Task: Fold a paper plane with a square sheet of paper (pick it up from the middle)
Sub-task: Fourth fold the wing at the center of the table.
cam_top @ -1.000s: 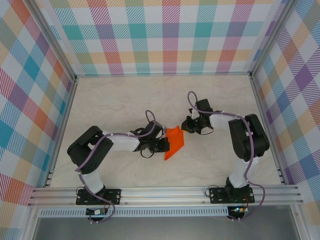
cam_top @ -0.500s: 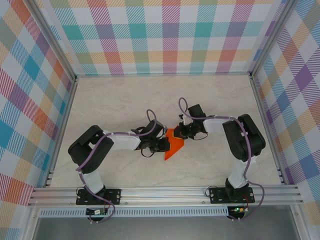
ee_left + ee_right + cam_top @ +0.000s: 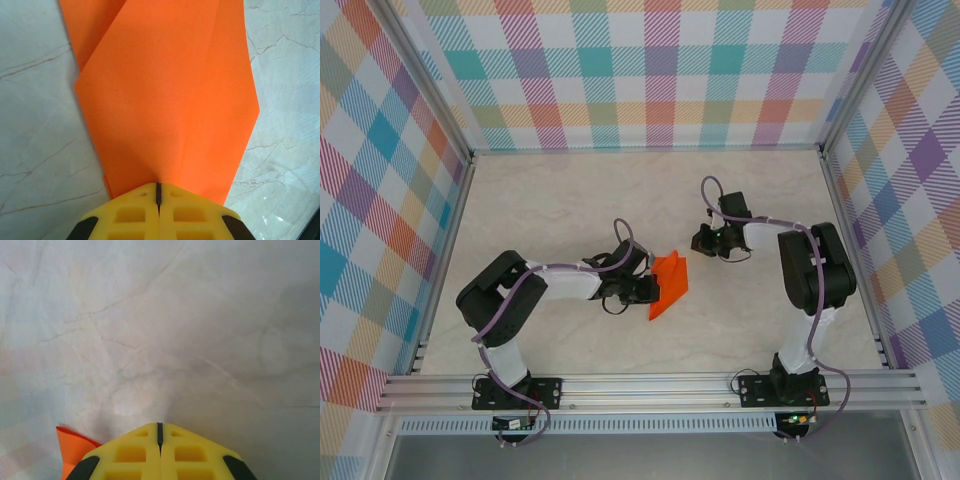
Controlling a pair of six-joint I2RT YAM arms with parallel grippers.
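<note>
The left gripper (image 3: 648,290) is clamped on the folded orange paper's (image 3: 671,282) left edge mid-desk (image 3: 560,200). The right gripper (image 3: 703,240), jaws together, hovers just apart, beyond its far-right corner.

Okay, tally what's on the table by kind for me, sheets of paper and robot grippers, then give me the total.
Orange paper: 1
Grippers: 2, the left gripper and the right gripper
Total: 3
</note>
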